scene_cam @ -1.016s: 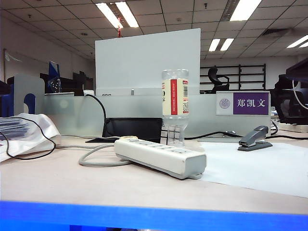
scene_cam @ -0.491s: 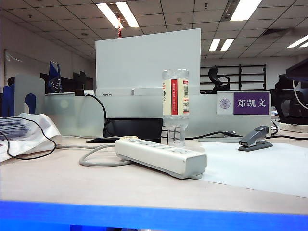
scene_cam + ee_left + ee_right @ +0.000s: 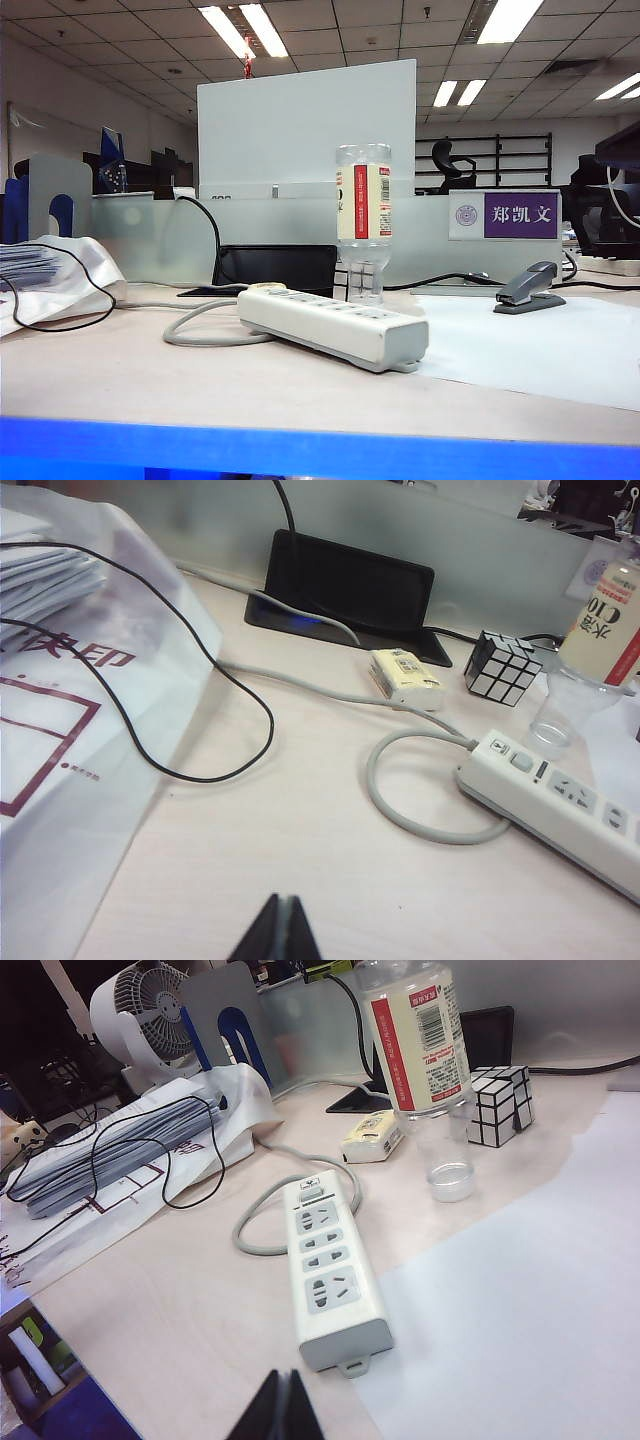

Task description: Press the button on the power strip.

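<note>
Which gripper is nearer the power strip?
Right, I'd judge. The shut right gripper hovers well short of the power strip's end away from the cable; the shut left gripper hovers farther off.

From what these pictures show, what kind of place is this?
Most likely an open-plan office desk. A desk partition with a nameplate stands behind the table, a stapler and power strip lie on it, and ceiling-panel lights run overhead. Both grippers hover shut above the table.

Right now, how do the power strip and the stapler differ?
The power strip is a long white bar lying flat at the table's middle; the stapler is small, grey, wedge-shaped, standing far right. The strip trails a thick cable; the stapler has none. Both rest on the table, untouched: left gripper and right gripper are shut, clear of both.
</note>
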Tool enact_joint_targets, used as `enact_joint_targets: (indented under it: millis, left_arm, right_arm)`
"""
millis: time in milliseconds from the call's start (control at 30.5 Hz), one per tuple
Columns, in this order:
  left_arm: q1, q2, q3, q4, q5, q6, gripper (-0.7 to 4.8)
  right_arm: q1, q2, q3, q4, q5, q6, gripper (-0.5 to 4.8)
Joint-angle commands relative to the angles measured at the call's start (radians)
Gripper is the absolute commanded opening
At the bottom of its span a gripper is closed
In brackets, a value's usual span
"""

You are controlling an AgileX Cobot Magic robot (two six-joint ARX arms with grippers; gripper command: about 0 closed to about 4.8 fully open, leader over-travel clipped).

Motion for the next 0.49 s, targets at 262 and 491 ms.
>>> enact_joint_targets:
  millis: [262, 491]
  left_arm:
    - [0.002, -0.001, 0.002, 0.01, -0.063, 0.049, -0.04]
    - [0.002, -0.001, 0.001, -0.001, -0.375, 0.083, -0.03]
  right_arm:
    - [0.0, -0.001, -0.002, 0.02, 0.001, -0.003, 0.03]
    - [0.0, -0.001, -0.002, 0.02, 0.002, -0.003, 0.03]
